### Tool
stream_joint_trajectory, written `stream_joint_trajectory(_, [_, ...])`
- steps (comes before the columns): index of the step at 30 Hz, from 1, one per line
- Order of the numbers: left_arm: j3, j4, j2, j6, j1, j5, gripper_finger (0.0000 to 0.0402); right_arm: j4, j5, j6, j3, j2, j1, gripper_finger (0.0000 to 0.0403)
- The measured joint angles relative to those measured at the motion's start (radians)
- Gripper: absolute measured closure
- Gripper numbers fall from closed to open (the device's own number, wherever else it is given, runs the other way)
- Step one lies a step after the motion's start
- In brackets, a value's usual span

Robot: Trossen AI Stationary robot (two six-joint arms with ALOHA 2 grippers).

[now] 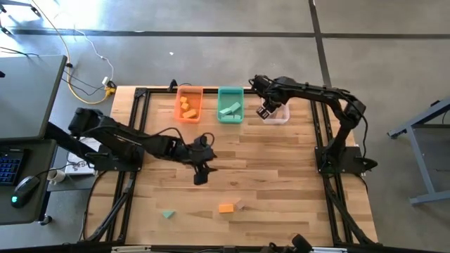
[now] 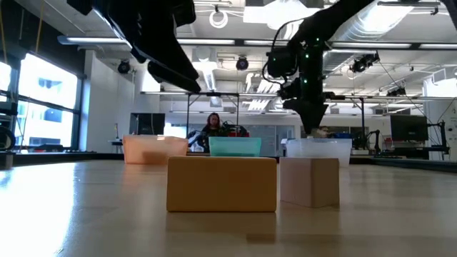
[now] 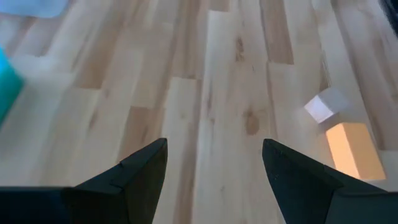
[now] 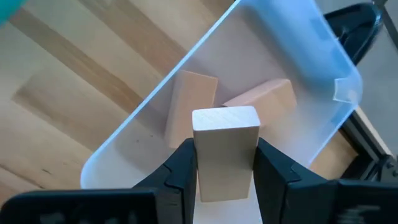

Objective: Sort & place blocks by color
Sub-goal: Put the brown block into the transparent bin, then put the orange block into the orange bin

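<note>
Bare table (image 1: 281,176) mid-board; orange block (image 1: 226,208) and wood block (image 1: 238,204) crowd the near edge

three bins stand in a row at the far edge of the table (image 1: 281,176): one bin at the left (image 1: 188,104), the middle bin (image 1: 230,104) just beside it, the third bin at the right (image 1: 278,114). blocks lie in all three bins. the right gripper (image 4: 224,163) hangs over the third bin, clamping a block (image 4: 225,149); two blocks (image 4: 189,106) lie in the bin beneath. the left gripper (image 1: 200,173) hangs over the table's middle, fingers spread. near the front edge lie a brick (image 1: 226,208) with a cube (image 1: 238,204) just beside it to the right, and a lone block (image 1: 167,213) well apart to the left.
</note>
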Motion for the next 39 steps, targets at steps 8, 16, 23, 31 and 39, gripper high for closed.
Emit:
stream_joint_trajectory(8, [0.0,0.132,0.115,-0.005,-0.066,-0.004,0.0151,0.002,-0.003,0.005,0.0,0.059,-0.018,0.0283])
stream_joint_trajectory(16, [0.037,0.164,0.172,-0.052,-0.125,-0.017,0.0151,0.019,0.019,-0.006,0.0,0.062,-0.01,0.0199])
stream_joint_trajectory(23, [0.189,0.026,0.231,0.032,-0.191,-0.087,0.0151,0.009,0.017,-0.007,0.0,0.054,-0.01,0.0182])
stream_joint_trajectory(31, [0.307,-0.121,0.321,-0.006,-0.23,-0.144,0.0151,-0.009,0.038,0.0,0.001,-0.006,-0.007,0.0202])
stream_joint_trajectory(39, [0.321,-0.115,0.373,-0.098,-0.282,-0.14,0.0151,-0.016,-0.002,0.06,0.001,-0.095,-0.007,0.0208])
